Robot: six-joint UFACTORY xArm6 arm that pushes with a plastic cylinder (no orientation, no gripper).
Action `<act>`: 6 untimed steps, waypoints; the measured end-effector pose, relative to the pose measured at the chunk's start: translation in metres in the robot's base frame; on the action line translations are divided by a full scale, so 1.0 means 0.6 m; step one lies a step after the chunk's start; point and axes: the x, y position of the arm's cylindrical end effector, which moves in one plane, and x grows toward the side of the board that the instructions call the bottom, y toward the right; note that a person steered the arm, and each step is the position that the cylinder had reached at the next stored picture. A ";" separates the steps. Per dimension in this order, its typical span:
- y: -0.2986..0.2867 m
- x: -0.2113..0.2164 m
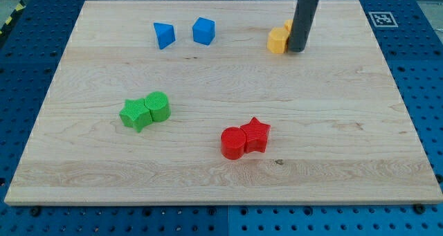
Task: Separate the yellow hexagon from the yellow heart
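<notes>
Dark and upright, my end effector is a plain rod, and my tip (296, 50) rests on the table (221, 187) near the view's top right. It has no jaws, so it neither spreads nor pinches anything; it simply stands against the yellow blocks. One yellow block (277, 40), which looks like the hexagon, lies just to the view's left of my tip, touching or almost touching the rod. A second yellow block (288, 25), probably the heart, peeks out behind the rod at the view's top, mostly hidden, so its shape cannot be told. Both yellow blocks sit close together, and I cannot tell whether they touch.

Farther toward the view's left along the top lie two blue blocks: a blue cube-like block (204, 30) and, a little apart, a blue wedge-like block (164, 35). Lower down at the left, a green star (136, 114) touches a green cylinder (158, 106). Near the bottom centre, a red cylinder (233, 142) touches a red star (256, 134).
</notes>
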 end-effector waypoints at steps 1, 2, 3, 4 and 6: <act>-0.013 0.000; -0.032 0.000; -0.063 0.000; -0.086 0.000; -0.097 0.000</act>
